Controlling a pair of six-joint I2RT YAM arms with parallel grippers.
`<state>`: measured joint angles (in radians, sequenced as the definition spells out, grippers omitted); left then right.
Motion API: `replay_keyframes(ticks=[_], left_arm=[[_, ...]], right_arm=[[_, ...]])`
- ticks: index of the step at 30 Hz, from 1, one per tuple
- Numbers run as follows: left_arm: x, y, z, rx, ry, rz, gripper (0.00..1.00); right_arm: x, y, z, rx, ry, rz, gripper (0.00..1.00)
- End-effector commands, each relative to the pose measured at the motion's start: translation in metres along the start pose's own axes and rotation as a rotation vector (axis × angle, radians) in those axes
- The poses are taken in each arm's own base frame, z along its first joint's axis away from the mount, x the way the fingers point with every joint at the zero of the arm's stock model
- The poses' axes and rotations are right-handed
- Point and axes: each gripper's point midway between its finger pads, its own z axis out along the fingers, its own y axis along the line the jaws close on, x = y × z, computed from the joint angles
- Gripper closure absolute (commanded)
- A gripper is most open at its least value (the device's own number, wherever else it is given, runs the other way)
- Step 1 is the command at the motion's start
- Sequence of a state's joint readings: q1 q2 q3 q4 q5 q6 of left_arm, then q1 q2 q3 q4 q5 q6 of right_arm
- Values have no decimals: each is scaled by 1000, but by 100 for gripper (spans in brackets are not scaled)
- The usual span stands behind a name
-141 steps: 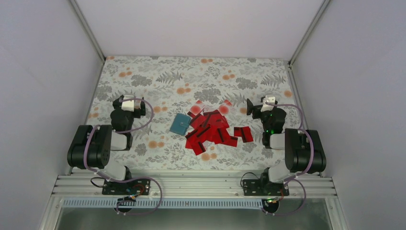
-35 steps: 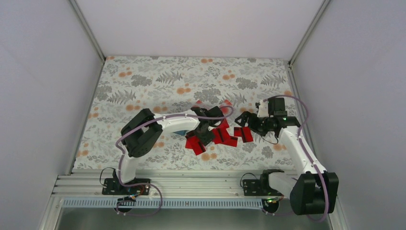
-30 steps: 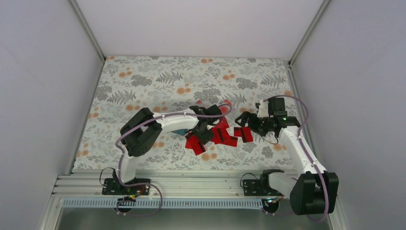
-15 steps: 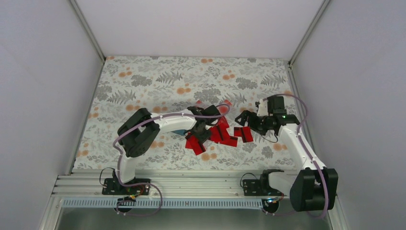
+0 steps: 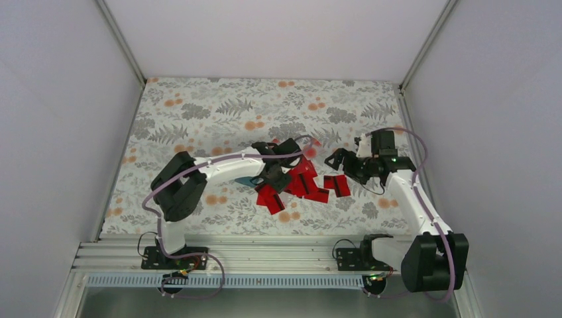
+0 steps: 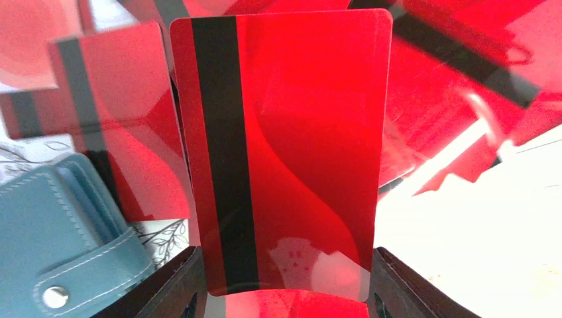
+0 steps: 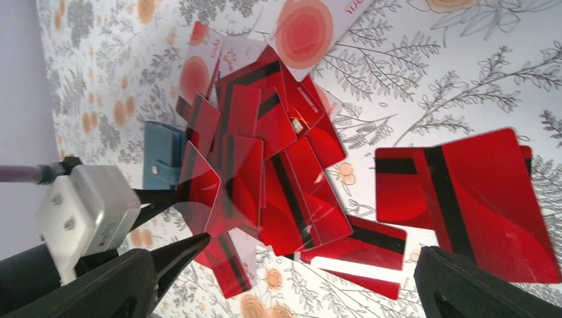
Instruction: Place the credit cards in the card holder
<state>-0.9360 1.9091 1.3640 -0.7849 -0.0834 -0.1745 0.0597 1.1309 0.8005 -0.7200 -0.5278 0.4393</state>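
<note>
Several red credit cards (image 5: 303, 185) lie in a loose overlapping pile mid-table, also in the right wrist view (image 7: 291, 192). Two more cards (image 7: 477, 199) lie apart to the pile's right. My left gripper (image 5: 278, 173) is shut on one red card (image 6: 285, 159), held tilted above the pile's left edge; it also shows in the right wrist view (image 7: 199, 179). The teal card holder (image 6: 53, 238) lies just left of the pile, mostly hidden under my left arm in the top view (image 5: 248, 180). My right gripper (image 5: 335, 161) hangs open and empty just to the pile's right.
Pale cards with orange circles (image 7: 305, 30) lie at the back of the pile. The table has a floral cloth (image 5: 199, 112). White walls close in the left, right and back. An aluminium rail (image 5: 265, 255) runs along the near edge.
My left gripper has drawn back toward the left with the red card, over the holder side of the pile. My right gripper has shifted slightly back and stays open.
</note>
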Motion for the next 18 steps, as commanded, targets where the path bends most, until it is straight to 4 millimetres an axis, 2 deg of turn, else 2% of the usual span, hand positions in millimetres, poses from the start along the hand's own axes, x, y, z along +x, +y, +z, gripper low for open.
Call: replay_keyframes(ticks=[1,8,13,18], left_arm=[[-27,-3,-39,39,-112,-40,43],[-52,-5,-78,97,-208,-78,43],[-67,-8,-96,152,-231,-102,43],[-85,-14,-111,206,-251,-115,43]], right_arm=[[-14,28,-8,-97,-37,-2,1],[-24,66,-23,-287,-62,52,2],[-32,91,-35,-402,-83,60,7],[-38,101,-38,-431,-100,36,20]])
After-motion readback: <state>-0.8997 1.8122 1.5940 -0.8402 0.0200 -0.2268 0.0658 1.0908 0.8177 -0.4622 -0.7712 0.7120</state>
